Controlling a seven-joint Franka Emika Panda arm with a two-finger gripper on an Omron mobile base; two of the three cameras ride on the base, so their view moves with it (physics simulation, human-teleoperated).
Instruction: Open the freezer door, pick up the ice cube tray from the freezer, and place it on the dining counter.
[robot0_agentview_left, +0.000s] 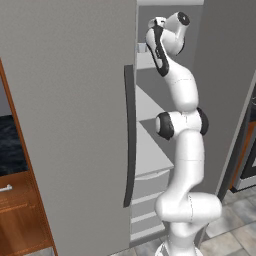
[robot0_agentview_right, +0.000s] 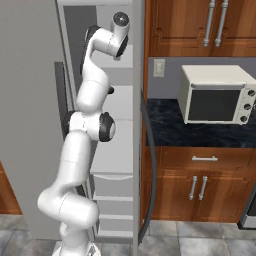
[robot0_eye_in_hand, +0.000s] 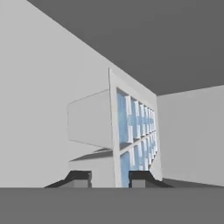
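The ice cube tray (robot0_eye_in_hand: 131, 131) sits inside the freezer (robot0_agentview_left: 150, 120), up on a high shelf, and in the hand view it appears edge-on right in front of the gripper (robot0_eye_in_hand: 109, 179), its grid of pale-blue cubes facing one side and its plain white back the other. You're dealing with something light, stiff and thin, probably slick plastic, so expect it to twist or slip if you pinch it off-centre; take it across the rim at the near edge, about mid-length. The two finger tips stand one on each side of that near edge with a narrow gap, jaws closing in around the rim, but you cannot tell from here whether they actually touch or grip it yet. Cubes could spill if the tray tips, so keep it level coming out. Around it: white freezer walls close on both sides and a dark ceiling above, little room to swing. In the base views the arm reaches up into the top of the freezer, the freezer door (robot0_agentview_left: 70, 125) stands open to the right, with the closed left door's dark handle (robot0_agentview_left: 130, 135) near the arm's elbow. Further out, wooden cabinets (robot0_agentview_right: 200, 190) and a microwave (robot0_agentview_right: 215, 95) on the wall counter to the right, well apart from your path.
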